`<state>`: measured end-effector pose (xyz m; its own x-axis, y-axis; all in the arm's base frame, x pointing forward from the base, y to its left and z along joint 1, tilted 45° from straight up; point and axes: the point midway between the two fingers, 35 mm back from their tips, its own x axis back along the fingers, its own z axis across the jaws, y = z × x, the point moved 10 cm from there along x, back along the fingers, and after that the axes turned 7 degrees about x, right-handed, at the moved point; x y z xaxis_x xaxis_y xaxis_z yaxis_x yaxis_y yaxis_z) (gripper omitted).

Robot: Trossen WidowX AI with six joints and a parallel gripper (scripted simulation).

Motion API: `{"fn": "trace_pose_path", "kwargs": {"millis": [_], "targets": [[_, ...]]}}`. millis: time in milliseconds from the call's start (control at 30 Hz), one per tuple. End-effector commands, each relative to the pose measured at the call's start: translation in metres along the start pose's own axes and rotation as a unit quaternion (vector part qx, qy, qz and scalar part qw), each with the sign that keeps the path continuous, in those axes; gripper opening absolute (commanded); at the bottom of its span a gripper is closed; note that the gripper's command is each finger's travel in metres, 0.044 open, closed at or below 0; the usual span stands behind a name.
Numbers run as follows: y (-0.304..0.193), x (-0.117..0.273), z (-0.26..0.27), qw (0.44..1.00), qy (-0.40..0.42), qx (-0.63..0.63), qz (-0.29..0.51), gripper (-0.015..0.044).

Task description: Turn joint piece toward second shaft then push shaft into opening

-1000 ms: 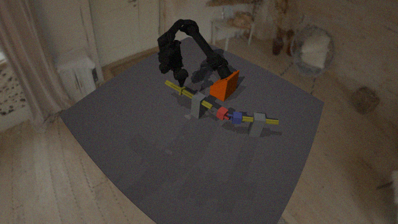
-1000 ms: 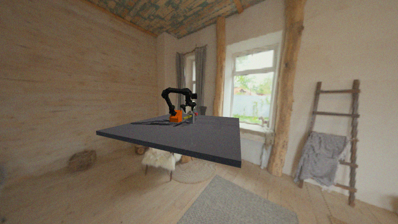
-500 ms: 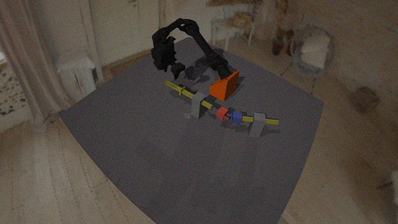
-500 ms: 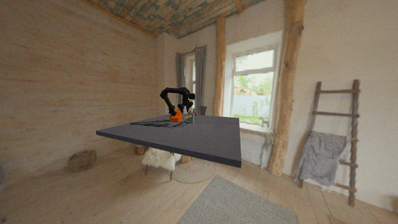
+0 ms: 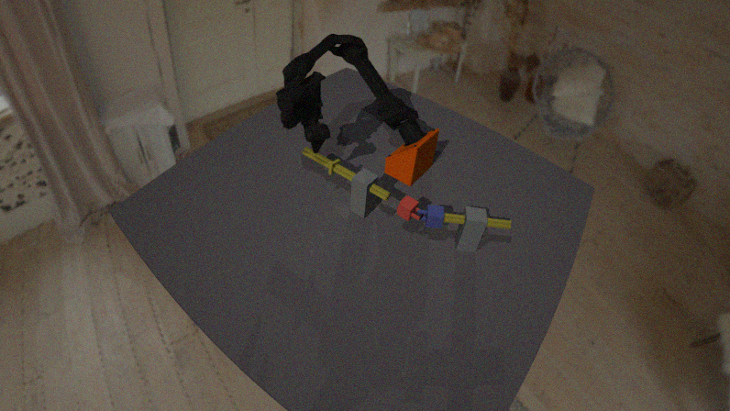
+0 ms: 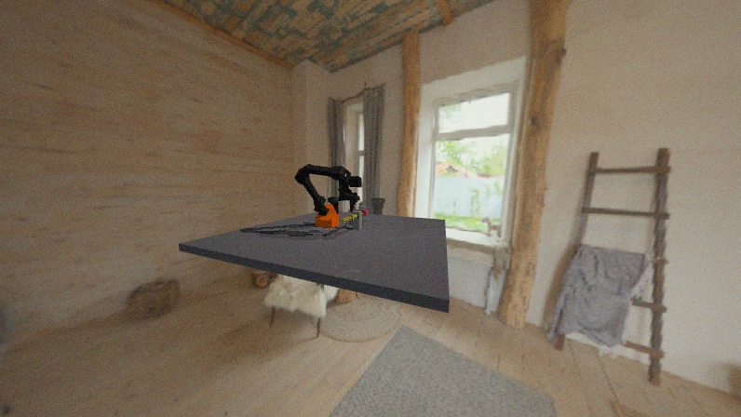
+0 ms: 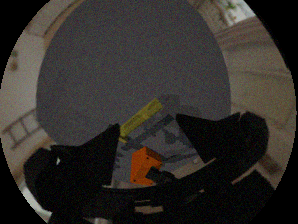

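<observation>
"Grey desk [image 5: 306, 285] [image 6: 337, 259] [image 7: 140, 50], timbered room: where's the sliding shaft [image 5: 344, 172] [image 6: 349, 218] [image 7: 142, 118]?"

"Ten o'clock from the red joint piece [image 5: 407, 208] [image 6: 365, 212], seen from above; probably light, rigid. My tool [image 5: 316, 149] [image 6: 353, 206] [image 7: 148, 121], spread and empty, should grip near its crosspiece [image 5: 333, 166]."

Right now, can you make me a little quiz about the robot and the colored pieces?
1. True or false: the gripper is open.
2. Which is nearer the red joint piece: the blue block or the orange base?
3. Fill in: the sliding shaft is colored ____.

Key: 1 true; 2 the blue block; 3 yellow.
</observation>
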<state>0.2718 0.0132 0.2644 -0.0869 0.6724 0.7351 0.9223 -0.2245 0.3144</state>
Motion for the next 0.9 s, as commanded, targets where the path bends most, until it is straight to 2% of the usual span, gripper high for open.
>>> {"fn": "trace_pose_path", "kwargs": {"millis": [0, 400, 867], "targets": [[-0.003, -0.006, -0.002, 0.998, 0.003, -0.06, -0.009, 0.044], [-0.01, -0.026, -0.006, 0.964, 0.02, -0.262, -0.036, 0.044], [-0.02, -0.047, -0.01, 0.878, 0.044, -0.472, -0.062, 0.044]]}}
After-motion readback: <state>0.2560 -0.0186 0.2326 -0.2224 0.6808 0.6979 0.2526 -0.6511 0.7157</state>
